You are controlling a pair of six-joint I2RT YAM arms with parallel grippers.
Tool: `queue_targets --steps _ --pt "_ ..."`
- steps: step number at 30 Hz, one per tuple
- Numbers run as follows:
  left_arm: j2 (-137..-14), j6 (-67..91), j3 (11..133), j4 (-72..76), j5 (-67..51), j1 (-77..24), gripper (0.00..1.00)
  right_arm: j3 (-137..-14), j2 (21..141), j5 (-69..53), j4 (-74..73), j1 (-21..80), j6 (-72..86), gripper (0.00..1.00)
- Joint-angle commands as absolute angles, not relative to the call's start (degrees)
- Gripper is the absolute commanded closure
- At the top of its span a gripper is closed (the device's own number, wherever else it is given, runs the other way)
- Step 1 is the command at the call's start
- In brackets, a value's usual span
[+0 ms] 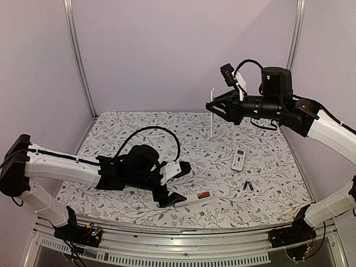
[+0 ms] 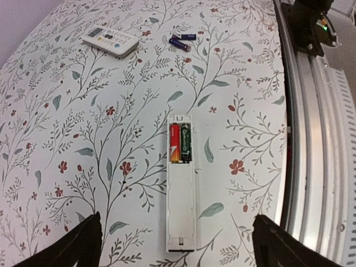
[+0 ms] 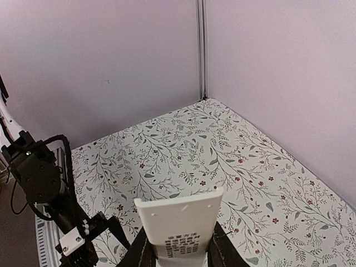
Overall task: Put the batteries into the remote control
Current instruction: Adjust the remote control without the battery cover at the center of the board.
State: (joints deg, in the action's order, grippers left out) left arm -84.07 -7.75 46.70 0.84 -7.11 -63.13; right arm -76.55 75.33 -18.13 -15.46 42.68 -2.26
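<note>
A long white remote control (image 2: 182, 200) lies face down on the flowered table, its battery bay open. One red and one dark battery (image 2: 181, 143) sit side by side in the bay. My left gripper (image 2: 178, 250) is open, its jaws spread wide on either side of the remote's near end, touching nothing. In the top view the left gripper (image 1: 179, 184) hovers by that remote (image 1: 192, 198). My right gripper (image 1: 216, 105) is raised high and shut on a long white battery cover (image 3: 181, 222), which hangs down in the top view (image 1: 212, 119). Two dark loose batteries (image 1: 247, 186) lie at the right.
A second, shorter white remote (image 1: 238, 159) with buttons up lies right of centre; it also shows in the left wrist view (image 2: 110, 40), near the loose batteries (image 2: 183, 41). The metal rail (image 2: 317, 139) runs along the table's near edge. Walls enclose the back and sides.
</note>
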Motion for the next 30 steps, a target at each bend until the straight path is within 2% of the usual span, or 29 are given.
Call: queue_targets --steps 1,13,18,23,26,30 --pt "-90.77 -10.58 47.44 -3.62 -1.01 -64.51 0.08 -78.01 74.95 -16.39 -17.46 42.44 -1.24 0.86" --pt "-99.71 -12.39 46.61 3.31 -0.9 -65.15 0.23 -77.46 74.46 -15.97 -18.9 42.45 -0.97 0.86" --pt "-101.95 -14.73 47.83 3.71 -1.99 -65.16 0.43 -77.94 75.09 -16.7 -18.72 42.45 -0.97 0.86" --pt "-103.84 -17.58 47.1 4.4 -4.2 -65.09 0.51 -78.14 75.33 -16.79 -18.79 42.45 -1.2 0.86" --pt "-103.47 -18.42 47.1 5.09 -5.44 -65.04 0.62 -78.08 75.03 -16.51 -18.95 42.45 -1.23 0.85" --pt "-101.93 -20.63 45.84 8.57 -8.33 -65.18 0.67 -77.89 74.55 -15.75 -19.5 42.45 -1.4 0.85"
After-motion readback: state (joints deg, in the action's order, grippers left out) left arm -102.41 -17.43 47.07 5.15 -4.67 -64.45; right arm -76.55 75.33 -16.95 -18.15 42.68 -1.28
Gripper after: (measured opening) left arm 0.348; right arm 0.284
